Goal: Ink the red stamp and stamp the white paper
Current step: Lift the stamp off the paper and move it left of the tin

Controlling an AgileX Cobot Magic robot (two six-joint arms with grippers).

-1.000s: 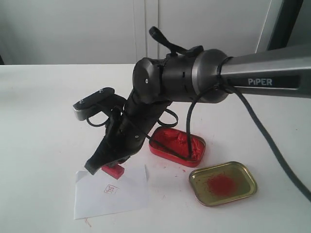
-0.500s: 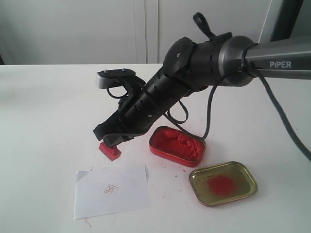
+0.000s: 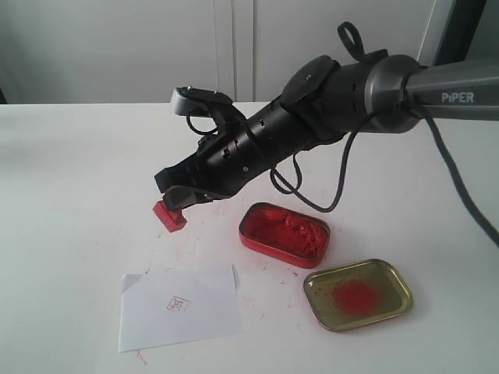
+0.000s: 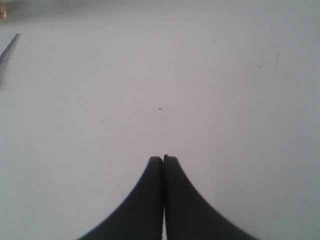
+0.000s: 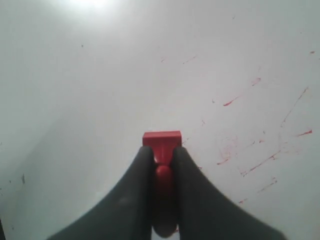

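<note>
White tabletop point(image 3: 70, 195), small square-based red stamp point(image 3: 169, 216), knob in right pincer point(image 3: 176, 202)

Bright, soft, even light, white table point(image 3: 62, 171) nearly washed out, faint diffuse shadow under the right pincer point(image 3: 175, 204), glare patch well ahead of it, left pincer point(image 4: 163, 159) a dark, soft-edged silhouette

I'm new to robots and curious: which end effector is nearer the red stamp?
Right. The right end effector grips the red stamp by its knob. The left end effector is shut over the table, with no stamp in its view.
</note>
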